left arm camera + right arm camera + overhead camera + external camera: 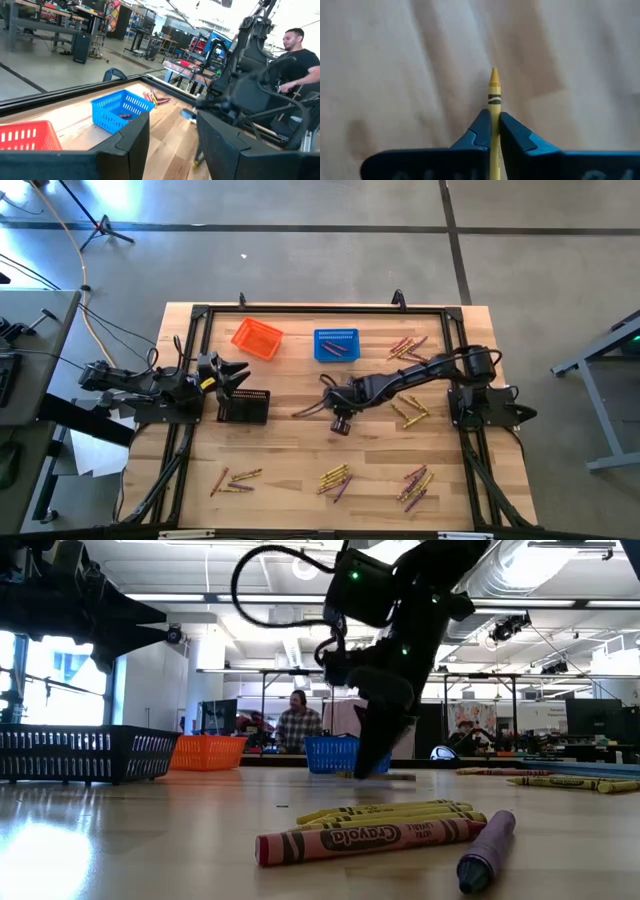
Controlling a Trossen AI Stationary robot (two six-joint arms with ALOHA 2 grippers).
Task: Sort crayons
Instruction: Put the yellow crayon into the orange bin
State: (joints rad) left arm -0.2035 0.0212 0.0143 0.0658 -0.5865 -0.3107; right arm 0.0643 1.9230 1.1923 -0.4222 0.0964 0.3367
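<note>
Nearest the low camera, on the wooden table (300, 450), a red crayon (370, 838) lies in front of a few yellow crayons (395, 811), with a purple crayon (487, 850) just beside them. From above, these belong to loose clusters along the near edge: one at left (235, 479), one in the middle (336, 479), one at right (416, 485).

Farther in, my right gripper (322, 406) hangs low over the middle of the table. My right wrist camera shows its grip: the two fingers are pinched onto a single yellow crayon (493, 117), its tip pointing out past the fingertips over bare wood. The low view shows the dark arm coming down with a yellow crayon at its fingertips.

My left gripper (238, 370) waits at the table's left side, over a black mesh basket (245, 405). Its fingers (125, 147) stand apart, holding nothing.

Toward the far edge sit an orange basket (257, 338) and a blue basket (336, 345). The left wrist camera shows crayons lying inside the blue one (119, 111). More crayons are scattered to its right (408, 347), and a few lie near my right arm's base (411, 409).

Beyond the table, a seated person (297, 724) shows in the room.
</note>
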